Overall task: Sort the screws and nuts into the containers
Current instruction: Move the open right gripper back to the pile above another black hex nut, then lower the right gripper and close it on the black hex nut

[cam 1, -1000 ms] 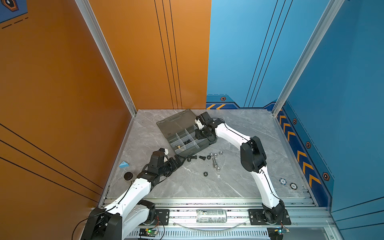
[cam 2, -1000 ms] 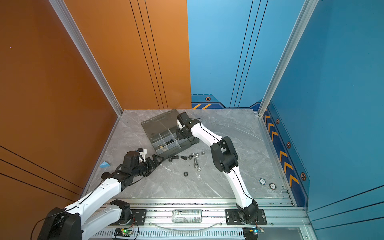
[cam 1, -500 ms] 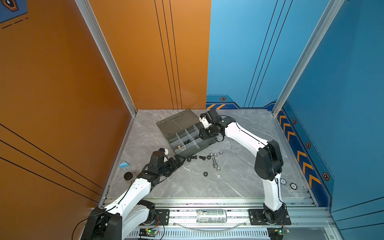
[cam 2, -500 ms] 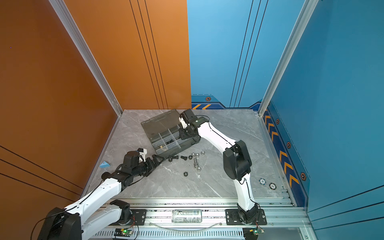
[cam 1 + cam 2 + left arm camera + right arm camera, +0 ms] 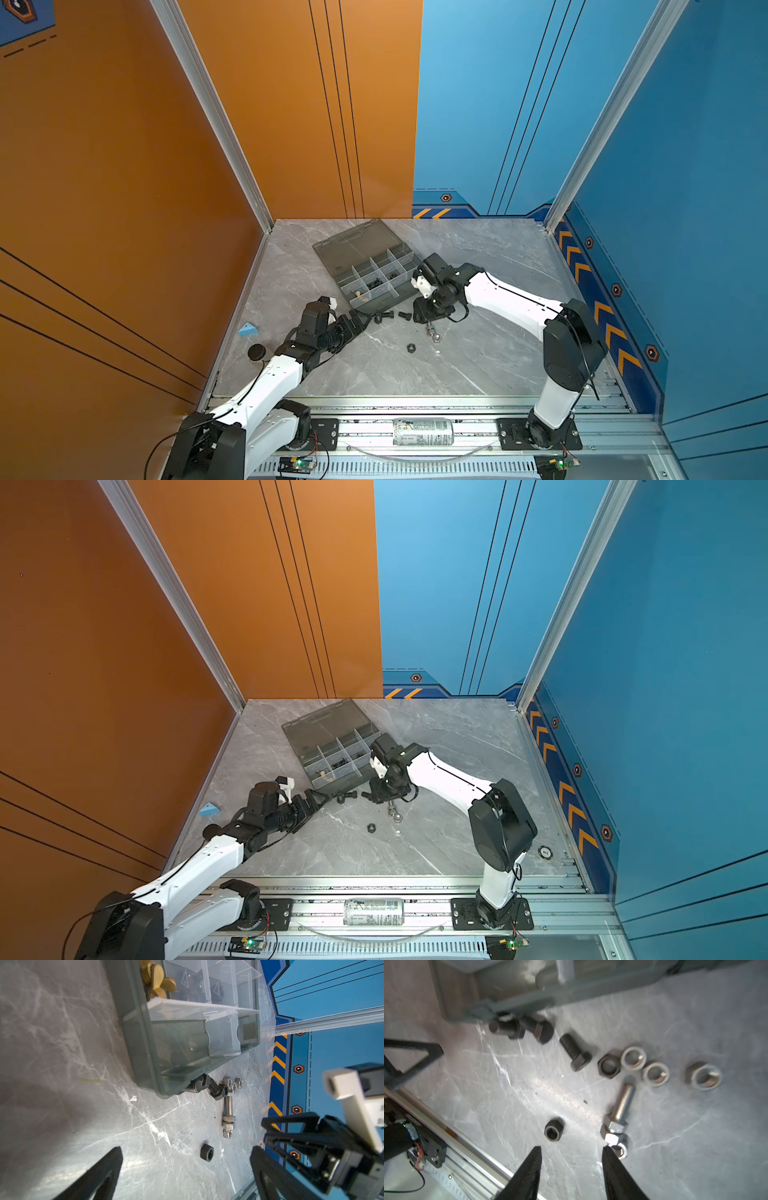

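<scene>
both grippers open, hardware loose beside the box

right gripper (image 5: 571, 1149): jaws apart, nothing between them. it hangs low over the marble table (image 5: 478, 353), just in front of the organizer box (image 5: 380, 296). in the right wrist view a lone black nut (image 5: 554, 1129) lies just ahead of the fingertips, untouched.

left gripper (image 5: 186, 1152): jaws spread wide, empty, low over the table, pointing toward the box's near corner.

box: lid (image 5: 353, 245) lies flat open behind it. brass-coloured pieces (image 5: 158, 980) sit in one near compartment. black pieces (image 5: 374, 281) sit in a middle one, too small to tell their kind.

loose on the table, all outside the box:
- three black screws (image 5: 575, 1052), two of them right against the box's front wall.
- a silver screw (image 5: 623, 1103) with nuts threaded at its head end. one more silver nut (image 5: 619, 1150) lies by the tip of a right finger; contact can't be told.
- a second black nut (image 5: 609, 1066) beside a row of silver nuts (image 5: 656, 1074).

by the left wall: a blue wedge (image 5: 247, 329) and a dark round cap (image 5: 257, 352), well apart from the hardware.
</scene>
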Action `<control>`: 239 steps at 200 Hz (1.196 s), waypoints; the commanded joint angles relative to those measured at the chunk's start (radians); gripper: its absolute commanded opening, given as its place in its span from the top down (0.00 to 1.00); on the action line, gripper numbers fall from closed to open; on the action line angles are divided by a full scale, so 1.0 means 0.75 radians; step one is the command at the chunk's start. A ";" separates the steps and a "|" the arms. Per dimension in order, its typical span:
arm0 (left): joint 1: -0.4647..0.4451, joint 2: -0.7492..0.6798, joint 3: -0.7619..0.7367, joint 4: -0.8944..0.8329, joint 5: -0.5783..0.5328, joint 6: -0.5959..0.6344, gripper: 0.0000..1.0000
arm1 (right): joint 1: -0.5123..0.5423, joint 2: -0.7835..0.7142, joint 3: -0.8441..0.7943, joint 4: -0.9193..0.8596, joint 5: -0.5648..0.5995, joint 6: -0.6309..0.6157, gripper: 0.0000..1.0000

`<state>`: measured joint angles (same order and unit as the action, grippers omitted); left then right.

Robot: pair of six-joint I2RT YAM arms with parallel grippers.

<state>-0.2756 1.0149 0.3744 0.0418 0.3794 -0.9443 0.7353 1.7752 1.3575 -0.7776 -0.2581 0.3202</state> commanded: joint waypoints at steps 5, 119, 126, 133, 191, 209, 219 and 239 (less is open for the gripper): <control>0.007 0.021 -0.009 0.030 0.034 -0.009 0.02 | 0.084 -0.039 -0.066 0.006 0.058 0.032 0.50; 0.004 0.044 -0.014 0.036 0.031 -0.011 0.02 | 0.215 0.144 -0.058 0.068 0.135 0.099 0.50; 0.004 0.045 -0.014 0.036 0.028 -0.010 0.02 | 0.216 0.151 -0.061 0.076 0.136 0.104 0.50; 0.004 0.047 -0.014 0.037 0.029 -0.011 0.02 | 0.218 0.157 -0.059 0.082 0.140 0.112 0.50; 0.005 0.061 -0.019 0.045 0.033 -0.008 0.02 | 0.224 0.197 -0.047 0.092 0.200 0.220 0.52; 0.005 0.061 -0.019 0.048 0.033 -0.009 0.02 | 0.229 0.200 -0.049 0.100 0.211 0.248 0.54; 0.007 0.060 -0.021 0.051 0.031 -0.009 0.03 | 0.234 0.204 -0.045 0.106 0.213 0.259 0.54; 0.005 0.060 -0.023 0.052 0.033 -0.009 0.02 | 0.242 0.216 -0.036 0.106 0.217 0.275 0.56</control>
<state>-0.2756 1.0576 0.3740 0.0639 0.3798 -0.9512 0.9028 1.9099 1.3079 -0.7097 -0.1257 0.4816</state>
